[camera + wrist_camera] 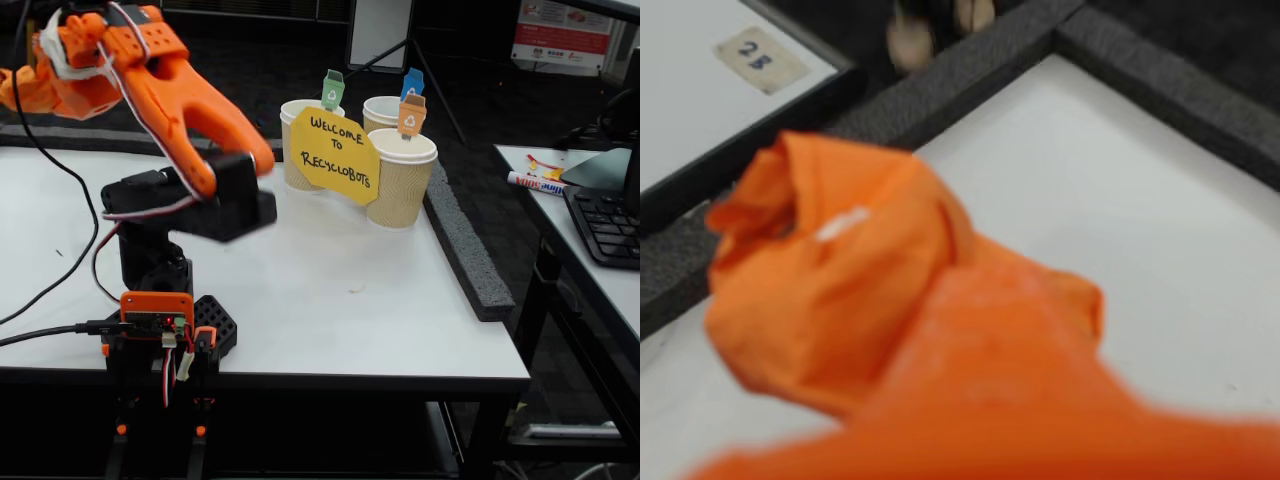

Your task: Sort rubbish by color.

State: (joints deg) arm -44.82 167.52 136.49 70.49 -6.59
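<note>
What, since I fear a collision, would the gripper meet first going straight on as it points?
The white table: in the wrist view the orange wad is already held in the gripper; blur hides depth. Behind it lies the white table.

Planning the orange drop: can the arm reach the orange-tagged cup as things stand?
Probably yes: in the fixed view the table between the arm and the orange-tagged cup is bare, and the cup's mouth is open; the yellow sign covers only its side.
</note>
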